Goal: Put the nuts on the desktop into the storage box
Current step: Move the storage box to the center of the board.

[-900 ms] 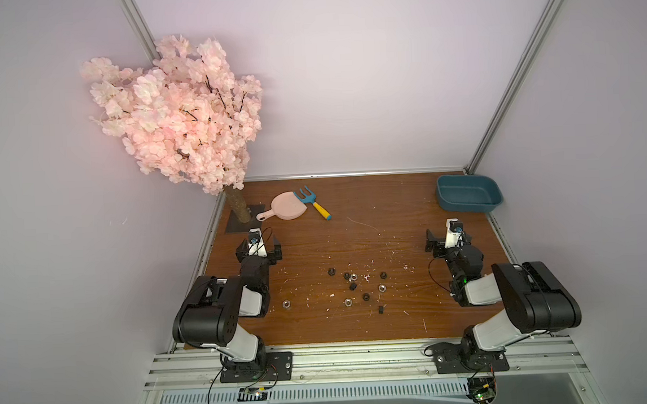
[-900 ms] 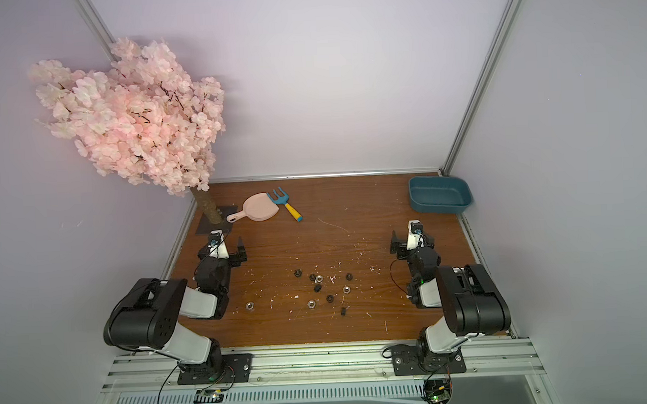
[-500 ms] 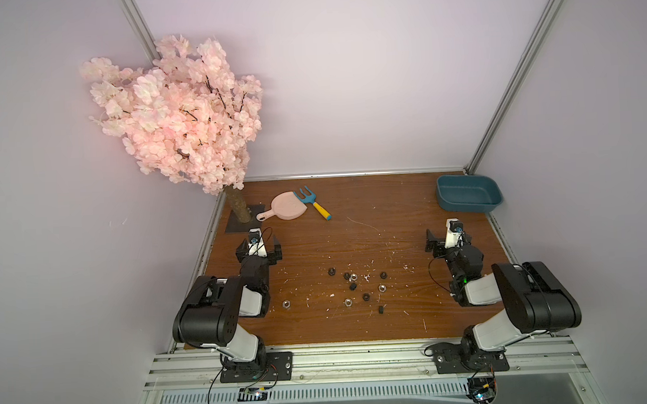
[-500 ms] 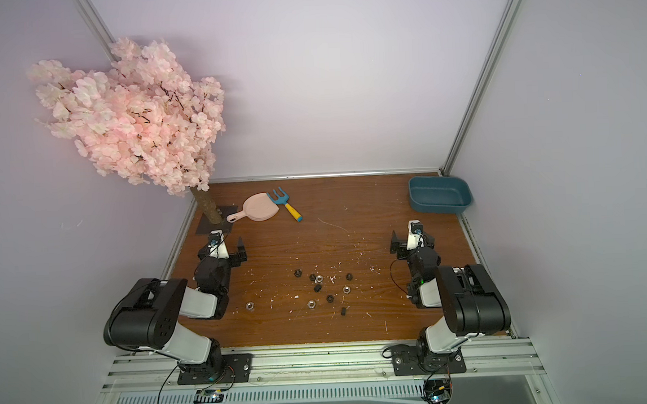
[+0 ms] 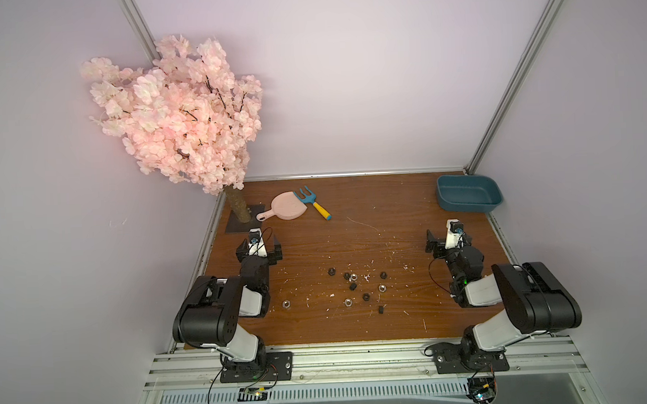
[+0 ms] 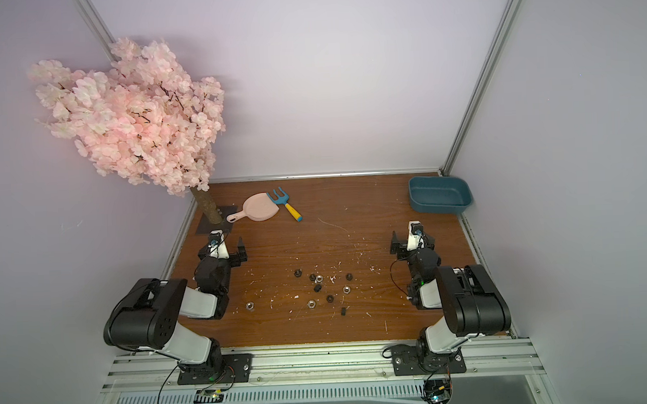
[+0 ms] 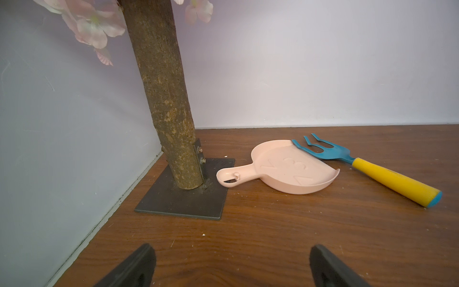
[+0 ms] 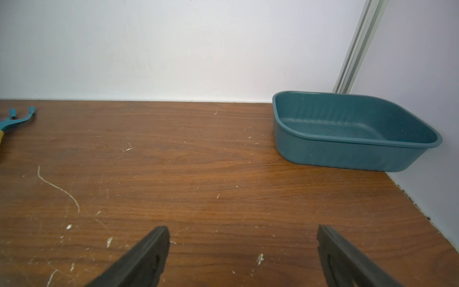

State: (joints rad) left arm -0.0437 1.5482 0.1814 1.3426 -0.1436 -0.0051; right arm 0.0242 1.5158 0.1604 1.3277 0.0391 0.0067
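– Nuts: where, what handling?
– Loose on desktop, well apart from storage box, none inside. Tiny, hard, probably slippery; pinch across flats. Left gripper, right gripper both spread wide, empty.

about ten small hex nuts lie loose on the brown wood-grain surface, clustered just below the frame's middle in both top views. some are black, some shiny silver. one silver nut lies apart, left of the cluster. a black nut at its lower right looks to stand on edge. the dark teal storage box, shallow with rounded corners and a flared rim, sits upright at the surface's far right corner, well apart from them.
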